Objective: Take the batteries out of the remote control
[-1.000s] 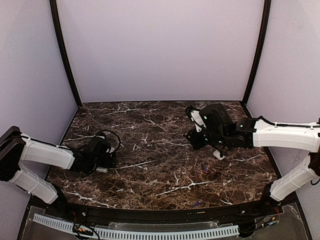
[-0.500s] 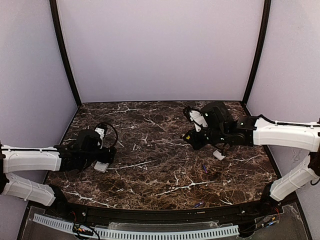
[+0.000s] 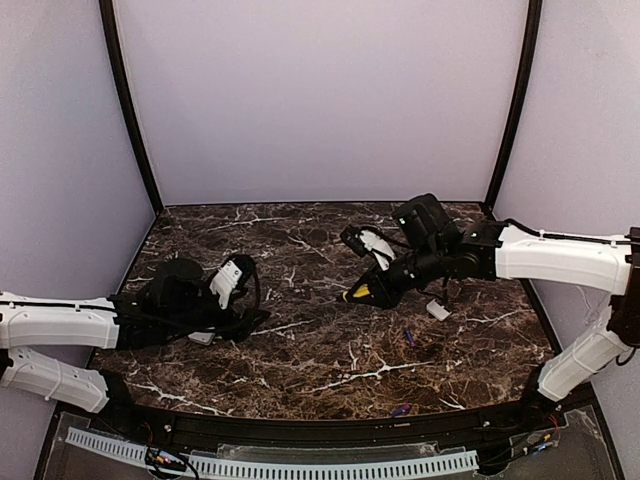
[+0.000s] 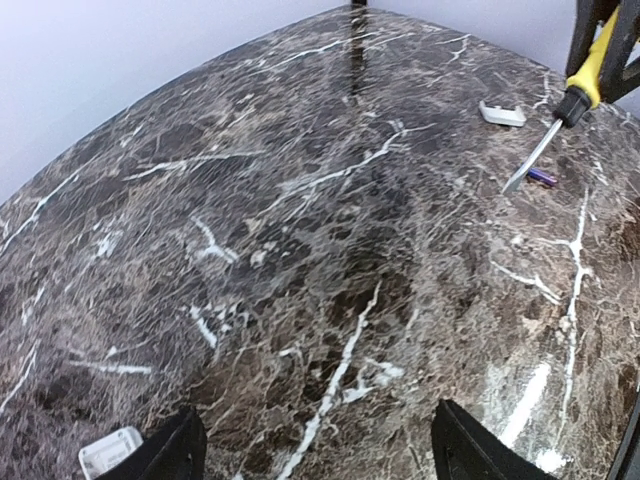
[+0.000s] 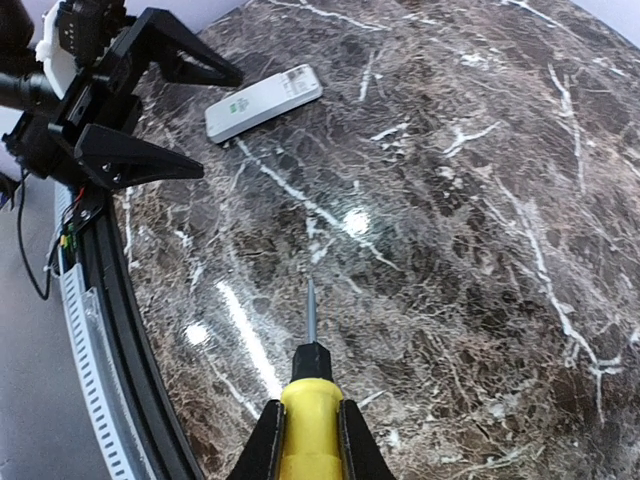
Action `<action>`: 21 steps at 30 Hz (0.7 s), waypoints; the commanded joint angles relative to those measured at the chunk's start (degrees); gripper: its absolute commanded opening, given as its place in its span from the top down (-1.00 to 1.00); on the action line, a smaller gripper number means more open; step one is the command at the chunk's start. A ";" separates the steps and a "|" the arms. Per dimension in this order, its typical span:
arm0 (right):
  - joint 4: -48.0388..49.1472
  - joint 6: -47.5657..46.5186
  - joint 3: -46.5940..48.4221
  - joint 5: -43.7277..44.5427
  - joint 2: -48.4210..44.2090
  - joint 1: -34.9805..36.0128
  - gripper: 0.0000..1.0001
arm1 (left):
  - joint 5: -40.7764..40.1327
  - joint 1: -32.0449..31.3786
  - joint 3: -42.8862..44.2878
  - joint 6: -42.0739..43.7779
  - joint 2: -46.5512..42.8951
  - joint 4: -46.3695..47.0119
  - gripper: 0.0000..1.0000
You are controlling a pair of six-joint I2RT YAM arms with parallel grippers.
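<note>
The white remote control [image 5: 263, 103] lies flat on the left of the marble table, just beside my left gripper [image 4: 315, 425]; one corner [image 4: 108, 452] shows by the left finger. That gripper is open, with bare table between its fingers [image 5: 140, 165]. My right gripper [image 5: 312, 410] is shut on a yellow-handled screwdriver [image 3: 360, 293], held over the middle of the table with its blade [image 5: 311, 310] pointing left toward the remote. One purple battery [image 3: 408, 337] lies right of centre and another [image 3: 400, 409] at the front edge.
A small white cover piece [image 3: 437, 310] lies under the right forearm, also seen far off in the left wrist view [image 4: 500, 112]. Purple walls close the back and sides. A black rail [image 3: 300, 432] runs along the near edge.
My left arm has swung right and turned, leaving the remote behind its gripper. My right gripper has turned and reached left, so the screwdriver's yellow handle now shows pointing at the left side.
</note>
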 commanded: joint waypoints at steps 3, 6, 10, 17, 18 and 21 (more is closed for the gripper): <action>-2.64 -2.89 2.79 -11.12 1.62 -0.34 1.00 | 14.09 -2.07 2.87 6.76 0.75 4.35 -0.47; -2.83 -3.01 3.32 -12.92 2.30 -0.33 1.00 | 17.55 -2.42 3.84 7.58 2.38 5.12 -0.42; -3.09 -3.00 3.91 -15.21 3.45 -0.33 1.00 | 21.50 -3.16 6.65 8.61 5.87 5.58 -0.34; -3.53 -2.95 4.76 -17.46 4.85 -0.25 1.00 | 27.71 -4.24 11.12 10.05 11.84 5.75 -0.20; -3.62 -2.96 4.84 -17.58 4.98 -0.25 1.00 | 28.12 -4.55 12.06 10.28 13.09 5.60 -0.17; -3.72 -2.87 5.04 -17.96 5.36 -0.16 1.00 | 29.37 -5.10 13.64 10.77 14.89 4.77 -0.09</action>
